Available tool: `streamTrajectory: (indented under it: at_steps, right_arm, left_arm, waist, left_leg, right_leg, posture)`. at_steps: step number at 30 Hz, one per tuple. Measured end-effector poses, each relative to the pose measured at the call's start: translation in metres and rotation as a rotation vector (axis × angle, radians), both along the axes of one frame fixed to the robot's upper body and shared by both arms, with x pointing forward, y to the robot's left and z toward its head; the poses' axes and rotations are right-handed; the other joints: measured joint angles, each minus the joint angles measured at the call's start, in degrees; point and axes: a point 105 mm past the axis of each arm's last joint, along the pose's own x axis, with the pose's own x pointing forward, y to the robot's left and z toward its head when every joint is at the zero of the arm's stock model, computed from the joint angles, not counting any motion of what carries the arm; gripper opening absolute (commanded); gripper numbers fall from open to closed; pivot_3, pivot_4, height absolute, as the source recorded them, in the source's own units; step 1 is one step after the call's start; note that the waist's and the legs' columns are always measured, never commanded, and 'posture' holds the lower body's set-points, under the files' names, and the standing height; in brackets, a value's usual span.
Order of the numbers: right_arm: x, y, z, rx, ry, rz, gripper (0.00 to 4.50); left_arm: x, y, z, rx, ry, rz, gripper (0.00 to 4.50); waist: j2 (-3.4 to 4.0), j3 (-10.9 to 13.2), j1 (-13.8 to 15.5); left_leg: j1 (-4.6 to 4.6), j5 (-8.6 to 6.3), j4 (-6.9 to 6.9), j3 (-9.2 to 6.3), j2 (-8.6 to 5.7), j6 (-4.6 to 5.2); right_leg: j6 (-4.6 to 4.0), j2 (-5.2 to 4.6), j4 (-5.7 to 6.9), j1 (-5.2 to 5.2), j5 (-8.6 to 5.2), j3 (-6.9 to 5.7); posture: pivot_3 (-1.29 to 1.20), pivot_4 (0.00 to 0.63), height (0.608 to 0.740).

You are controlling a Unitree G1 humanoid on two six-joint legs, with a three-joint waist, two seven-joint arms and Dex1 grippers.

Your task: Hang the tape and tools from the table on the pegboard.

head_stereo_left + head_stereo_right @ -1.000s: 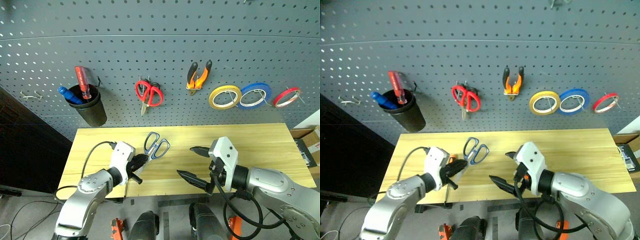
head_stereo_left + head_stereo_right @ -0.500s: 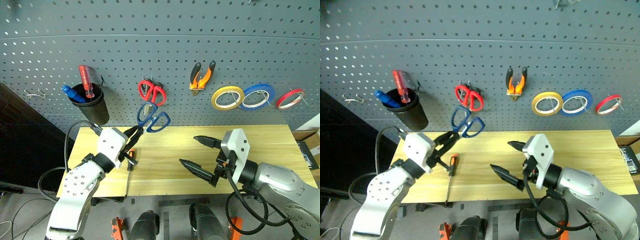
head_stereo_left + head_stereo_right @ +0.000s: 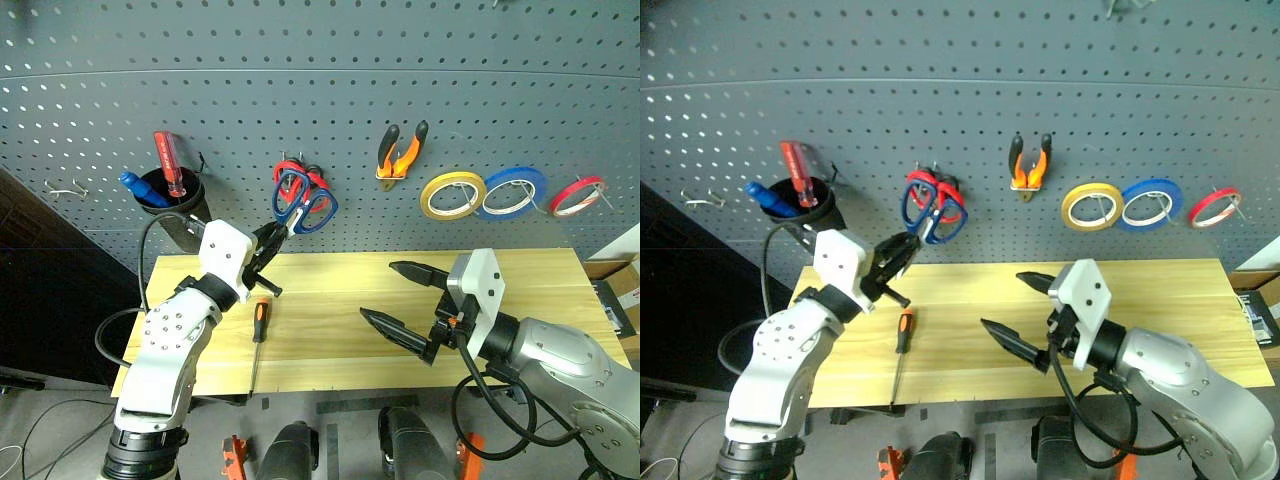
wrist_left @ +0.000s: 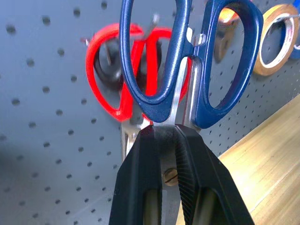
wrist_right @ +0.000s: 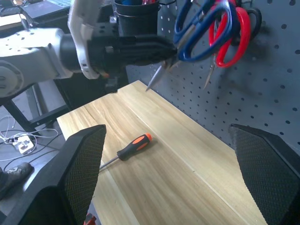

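Between the L gripper's shut fingers sit the blades of the blue scissors, handles up, right in front of the red scissors hanging on the pegboard. R gripper hangs w/ fingers wide, holding nothing, over the table. Orange-black screwdriver lies on the table near the L arm. Pliers, yellow, blue & red tape hang on hooks. A sec ago the blue scissors were low by the table; now they're up at the board. They've got dark blue loops & shiny blades.
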Motion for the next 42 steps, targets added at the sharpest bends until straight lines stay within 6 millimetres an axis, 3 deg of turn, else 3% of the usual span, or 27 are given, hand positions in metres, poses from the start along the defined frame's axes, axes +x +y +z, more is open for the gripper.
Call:
streamTrajectory:
  at_steps: [2,10,13,17,21,23,30,39,42]
  right_arm:
    - [0.002,0.001,0.004,0.003,-0.021,-0.001,4.50]
    - [0.004,0.003,0.013,0.027,-0.048,-0.007,4.50]
    - [0.004,0.001,0.005,0.005,-0.003,-0.017,4.50]
    - [-0.004,0.007,-0.016,-0.045,0.109,0.025,4.50]
    - [-0.010,0.025,-0.033,-0.061,0.197,0.067,4.50]
    - [-0.004,0.032,-0.037,-0.065,0.220,0.061,4.50]
    - [0.013,0.044,-0.041,-0.125,0.219,0.032,4.50]
    - [-0.004,0.046,-0.055,-0.350,0.177,0.187,4.50]
    - [-0.004,0.044,-0.057,-0.388,0.158,0.196,4.50]
  left_arm:
    - [0.005,-0.005,-0.001,-0.010,0.007,-0.002,0.16]
    - [0.007,-0.009,-0.009,-0.060,0.058,-0.002,2.47]
    - [-0.004,-0.005,-0.030,-0.028,0.126,-0.013,3.36]
    - [-0.021,0.011,-0.072,0.059,0.298,-0.002,3.36]
    - [-0.019,0.058,-0.124,0.050,0.585,0.254,3.36]
    - [-0.020,0.070,-0.139,0.066,0.691,0.317,3.36]
    - [-0.017,0.071,-0.163,0.090,0.873,0.362,3.36]
    - [-0.013,0.068,-0.179,0.070,0.992,0.380,3.36]
    - [-0.012,0.068,-0.180,0.068,0.993,0.380,2.82]
  waist:
    - [-0.01,0.00,-0.03]
    - [0.00,-0.01,-0.15]
    - [0.02,-0.07,-0.34]
    - [0.06,-0.22,-0.38]
    - [0.01,-0.32,-0.30]
    - [-0.08,-0.39,-0.30]
    - [-0.15,-0.52,-0.14]
    - [-0.16,-0.52,-0.30]
    - [-0.17,-0.54,-0.30]
  left_leg:
    - [0.00,0.00,0.01,0.00,-0.01,0.00]
    - [-0.01,0.00,-0.01,0.01,0.01,0.00]
    - [0.01,0.00,-0.02,0.03,0.03,0.00]
    - [0.05,0.00,-0.02,0.03,0.06,0.00]
    - [0.06,0.01,0.05,0.00,0.02,0.03]
    - [0.08,0.02,0.09,-0.01,0.00,0.03]
    - [0.01,0.01,0.00,-0.06,-0.01,-0.02]
    - [0.01,0.01,0.02,-0.05,-0.01,-0.02]
    - [0.02,0.01,0.03,-0.05,0.00,-0.02]
  right_leg:
    - [0.00,0.00,0.01,0.01,0.00,0.00]
    - [0.00,-0.01,-0.01,-0.02,0.00,0.01]
    - [0.00,-0.03,0.00,-0.04,0.00,0.05]
    - [-0.01,-0.02,0.05,-0.02,0.00,0.06]
    - [-0.02,0.06,0.16,0.01,0.01,0.02]
    - [-0.02,0.06,0.20,0.02,0.02,0.02]
    - [-0.03,0.03,0.06,-0.07,0.02,-0.02]
    - [-0.03,-0.02,0.07,-0.07,0.02,-0.03]
    - [-0.03,-0.06,0.07,-0.05,0.02,-0.02]
  posture:
    - [-0.03,0.218,0.740]
    - [-0.03,0.215,0.740]
    - [-0.02,0.213,0.740]
    - [-0.01,0.214,0.740]
    - [-0.01,0.214,0.740]
    - [-0.01,0.214,0.740]
    - [-0.02,0.214,0.740]
    - [-0.05,0.223,0.740]
    - [-0.05,0.223,0.740]
